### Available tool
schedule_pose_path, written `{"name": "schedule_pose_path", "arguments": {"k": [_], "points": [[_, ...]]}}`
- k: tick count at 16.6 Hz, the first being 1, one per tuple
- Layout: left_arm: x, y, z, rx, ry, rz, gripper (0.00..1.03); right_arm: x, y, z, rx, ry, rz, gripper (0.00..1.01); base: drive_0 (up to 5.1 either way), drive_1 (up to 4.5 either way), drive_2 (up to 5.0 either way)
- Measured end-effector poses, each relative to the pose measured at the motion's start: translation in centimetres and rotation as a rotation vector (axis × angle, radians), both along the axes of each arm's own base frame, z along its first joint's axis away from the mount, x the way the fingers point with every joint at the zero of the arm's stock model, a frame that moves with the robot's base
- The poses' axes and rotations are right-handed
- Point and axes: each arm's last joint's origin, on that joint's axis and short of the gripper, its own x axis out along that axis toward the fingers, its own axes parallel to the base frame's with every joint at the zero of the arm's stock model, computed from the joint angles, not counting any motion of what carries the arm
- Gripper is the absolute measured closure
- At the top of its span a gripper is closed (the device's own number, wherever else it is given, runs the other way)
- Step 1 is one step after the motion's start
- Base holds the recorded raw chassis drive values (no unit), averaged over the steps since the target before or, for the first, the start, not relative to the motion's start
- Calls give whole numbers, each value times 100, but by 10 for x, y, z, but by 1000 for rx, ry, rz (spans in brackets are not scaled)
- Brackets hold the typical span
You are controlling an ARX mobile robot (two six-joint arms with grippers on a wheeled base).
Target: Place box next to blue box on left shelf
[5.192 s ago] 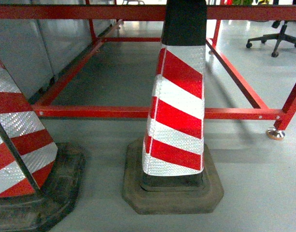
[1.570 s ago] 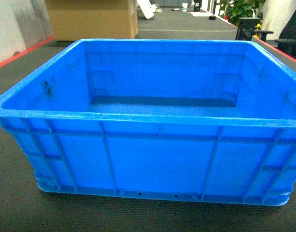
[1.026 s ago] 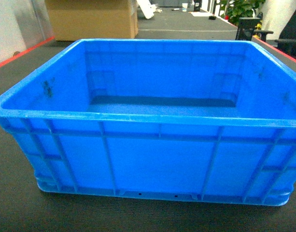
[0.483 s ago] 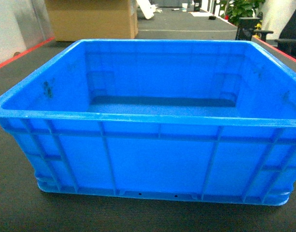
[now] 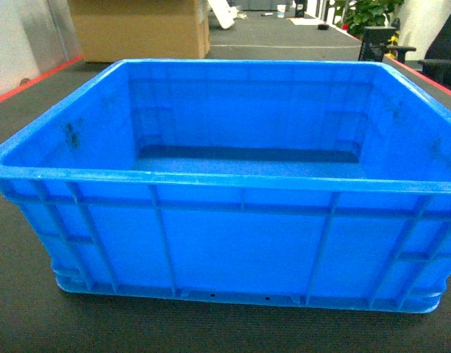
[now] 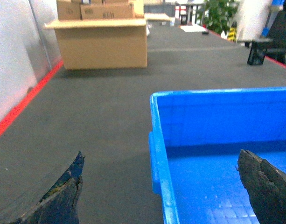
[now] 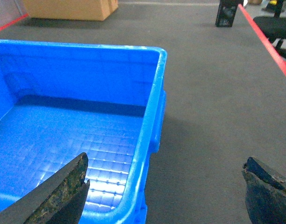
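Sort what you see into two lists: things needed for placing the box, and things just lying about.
Job: box; left gripper; right gripper, both open and lined up with its side walls.
Lying about: cardboard box; plant; office chair.

The large rectangular bright-blue plastic crate [image 5: 240, 243] has vertical-ribbed walls and a grid-patterned floor. It sits on dark grey carpet [image 6: 101, 116] with red edge stripes; a tan cardboard box [image 5: 140, 29] at eleven o'clock.

The bright-blue ribbed box [image 5: 232, 243] sits upright, empty, on dark matting.
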Motion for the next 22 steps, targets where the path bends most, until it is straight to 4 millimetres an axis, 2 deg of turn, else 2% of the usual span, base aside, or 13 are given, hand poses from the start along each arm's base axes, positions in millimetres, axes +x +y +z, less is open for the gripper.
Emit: {"name": "schedule_pose_path", "arguments": {"k": [2, 4, 5, 7, 11, 14, 18, 19, 22], "points": [[49, -5, -6, -1, 146, -14, 5, 49, 10, 10, -7, 110, 5, 3, 0, 0, 0], [87, -15, -13, 4, 261, -34, 5, 97, 20, 10, 5, 187, 9, 3, 0, 0, 0], [105, -19, -19, 3, 315, -39, 5, 115, 24, 7, 1, 221, -6, 3, 0, 0, 0], [129, -23, -34, -12, 426, -30, 5, 144, 30, -10, 12, 322, -7, 3, 0, 0, 0], [139, -23, -46, -9, 486, -6, 5, 152, 33, -23, 6, 375, -10, 3, 0, 0, 0], [148, -25, -56, -13, 575, 26, 5, 157, 41, -44, 3, 486, -17, 3, 0, 0, 0], [152, -27, -59, -3, 594, 41, 5, 158, 48, -43, -15, 483, -24, 4, 0, 0, 0], [152, -27, -60, -3, 597, 40, 7, 158, 48, -43, -16, 484, -24, 15, 0, 0, 0], [152, -26, -60, -6, 633, 34, 36, 160, 47, -48, -31, 494, -36, 44, 0, 0, 0]]}}
